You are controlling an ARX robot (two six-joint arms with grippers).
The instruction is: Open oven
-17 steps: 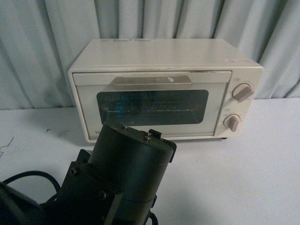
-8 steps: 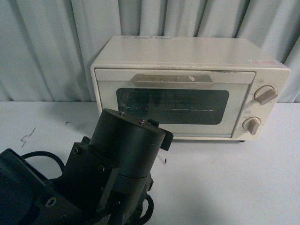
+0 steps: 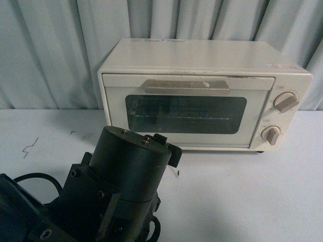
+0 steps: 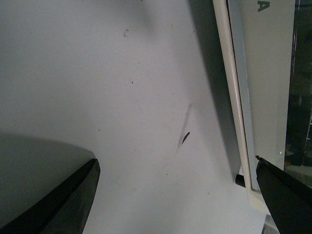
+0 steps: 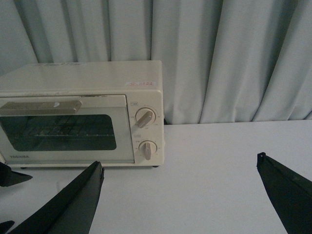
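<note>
The cream-white oven [image 3: 202,91] stands on the white table against the curtain. Its dark glass door [image 3: 185,114] is shut, with the beige bar handle [image 3: 186,86] across the top and two beige knobs [image 3: 285,102] on the right. My left arm's dark body [image 3: 121,186] fills the lower left, just in front of the door's lower left corner. My left gripper [image 4: 175,161] is open and empty, low over the table beside the oven's bottom front edge [image 4: 258,97]. My right gripper [image 5: 180,161] is open and empty, well back from the oven [image 5: 83,117].
Pale grey curtain [image 3: 50,50] hangs behind the oven. The white table [image 3: 252,196] carries small dark marks [image 3: 30,147] at the left. A black cable [image 3: 35,177] loops by my left arm. Bare table lies right of the oven [image 5: 234,146].
The oven first shifted right in the front view, then stayed put. My left arm's body has dropped slightly lower and to the left. The oven door has stayed shut.
</note>
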